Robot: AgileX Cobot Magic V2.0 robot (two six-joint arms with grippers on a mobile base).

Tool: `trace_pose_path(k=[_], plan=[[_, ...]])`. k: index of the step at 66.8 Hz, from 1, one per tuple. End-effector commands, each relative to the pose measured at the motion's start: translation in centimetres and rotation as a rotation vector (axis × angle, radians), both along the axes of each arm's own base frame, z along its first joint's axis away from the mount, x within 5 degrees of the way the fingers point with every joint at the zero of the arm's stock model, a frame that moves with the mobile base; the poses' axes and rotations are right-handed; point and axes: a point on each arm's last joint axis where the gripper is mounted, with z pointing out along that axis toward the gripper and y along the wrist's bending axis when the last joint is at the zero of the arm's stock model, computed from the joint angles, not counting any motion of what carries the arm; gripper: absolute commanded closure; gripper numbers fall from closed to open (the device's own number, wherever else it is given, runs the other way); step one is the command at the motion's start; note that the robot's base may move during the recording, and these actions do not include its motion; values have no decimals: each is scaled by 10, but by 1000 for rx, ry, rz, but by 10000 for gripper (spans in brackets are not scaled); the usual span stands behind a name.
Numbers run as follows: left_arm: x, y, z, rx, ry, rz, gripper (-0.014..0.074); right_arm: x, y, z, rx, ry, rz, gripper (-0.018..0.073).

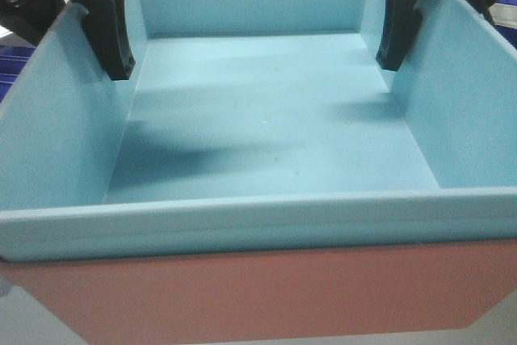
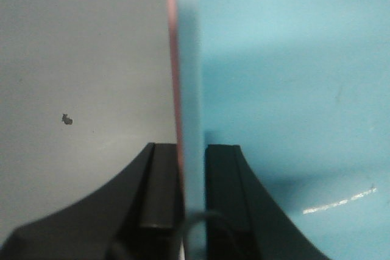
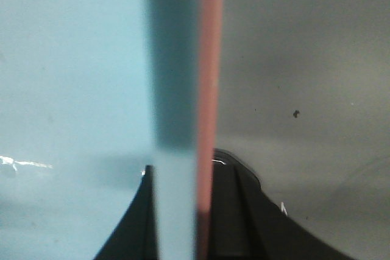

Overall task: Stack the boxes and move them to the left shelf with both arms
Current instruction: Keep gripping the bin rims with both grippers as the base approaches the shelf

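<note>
Salmon-pink bin: the outer of the two bins, directly under the light blue bin. It is matte, smooth plastic, and its front wall tapers inward toward the bottom.
Light blue bin: nested inside the pink one. It is an open-top square of smooth plastic with a rolled, stepped front rim, slanted walls and a flat floor. The floor carries faint dark specks and soft shadows.
Bench: a dull grey surface showing below and beside the blue bin. Whether the stack rests on it cannot be told.
Dark speck: a small mark on the grey surface, outside the blue bin's left wall.
Left pincer: matte black with curved fingers. It is clamped across the blue bin's left wall, one finger inside and one against the pink edge outside.
Right pincer: of the same black make. It pinches the blue bin's right wall together with the pink rim, and its inner finger is partly hidden by the wall.
Dark blue crates: glossy plastic, glimpsed beyond the blue bin's left wall.
</note>
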Motion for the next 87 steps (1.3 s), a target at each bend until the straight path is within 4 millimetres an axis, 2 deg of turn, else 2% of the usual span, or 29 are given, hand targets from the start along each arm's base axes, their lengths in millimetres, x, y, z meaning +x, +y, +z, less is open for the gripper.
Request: trace_pose_path(k=[1, 87], plan=[[-3, 0, 29, -90, -105, -18, 599, -4, -4, 28, 47, -121, -4, 503], [-3, 0, 29, -89, -106, -19, 599, -3, -5, 28, 47, -122, -7, 503]])
